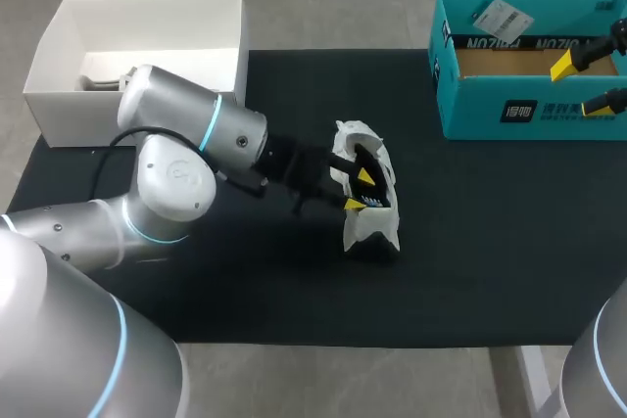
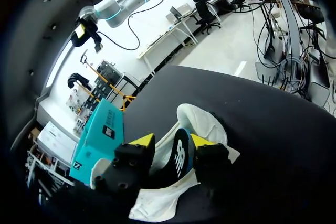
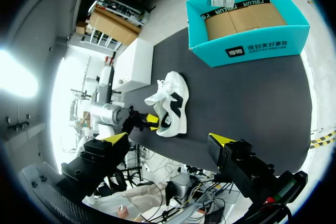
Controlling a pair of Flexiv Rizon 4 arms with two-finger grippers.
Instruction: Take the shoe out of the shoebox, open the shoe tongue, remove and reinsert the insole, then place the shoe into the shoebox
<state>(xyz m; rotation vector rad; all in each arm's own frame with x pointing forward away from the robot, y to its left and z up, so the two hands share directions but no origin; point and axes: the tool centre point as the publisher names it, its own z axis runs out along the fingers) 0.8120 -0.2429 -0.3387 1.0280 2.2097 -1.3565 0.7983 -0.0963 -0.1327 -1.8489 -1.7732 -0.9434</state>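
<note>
A white shoe (image 1: 370, 227) with black side panels stands in the middle of the black mat. My left gripper (image 1: 360, 190) reaches into its mouth from the left. In the left wrist view the yellow tips (image 2: 143, 140) stand apart around a black insole-like piece (image 2: 181, 161) with a white logo, rising out of the white shoe (image 2: 202, 121); I see a gap at one finger. The teal shoebox (image 1: 529, 105) sits at the back right, lid off. My right gripper (image 1: 580, 87) hovers over the shoebox's right end, open and empty. The right wrist view shows the shoe (image 3: 170, 103) far ahead of that gripper (image 3: 168, 139).
A white open box (image 1: 59, 56) stands at the back left, with pale items inside. The black mat (image 1: 490, 242) covers the table; its right front part lies bare. The teal shoebox (image 3: 247, 48) holds a brown cardboard base and a paper tag.
</note>
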